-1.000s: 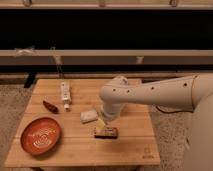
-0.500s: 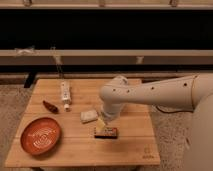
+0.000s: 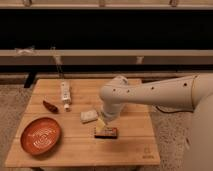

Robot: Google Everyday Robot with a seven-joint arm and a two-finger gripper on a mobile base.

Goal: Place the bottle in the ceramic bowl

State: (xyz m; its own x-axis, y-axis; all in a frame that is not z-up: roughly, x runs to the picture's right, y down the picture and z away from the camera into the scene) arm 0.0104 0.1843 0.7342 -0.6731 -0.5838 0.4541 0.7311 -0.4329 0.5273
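— Bottle [image 3: 65,93] first: where is it?

— Lying flat on the desk [image 3: 135,145], well apart from the gripper [image 3: 102,125], up toward the far edge and off to the picture-left of it. Slim, white, smooth-looking, with faint marks on its side. Nothing is touching it.

— And the ceramic bowl [image 3: 41,135]?

— Also picture-left of the gripper, but nearer the front edge. Wide, shallow, round, orange-red with white spiral lines inside. Nothing is in it, and the bottle sits well behind it.

— Gripper state?

— It's well above the desk, over a small dark block [image 3: 106,133] with a yellowish patch on top. How far open it is I can't tell, nor whether it has hold of that block. It does not have the bottle.

— Any change from half a second ago?

— None I can see. The white arm [image 3: 150,95] has the same bend and the gripper is at the same spot over the dark block. Bottle, bowl and the rest haven't shifted.

— Other items, quickly.

— A flat whitish rectangular block [image 3: 89,116] lies below the gripper, to its picture-left and slightly farther back. A small dark-red elongated thing [image 3: 50,106] lies between the bottle and the bowl; I can't make out its material.

— Desk surface?

— Light wooden slats, rectangular top, matte. The arm is smooth rounded white shell with small dark dots.
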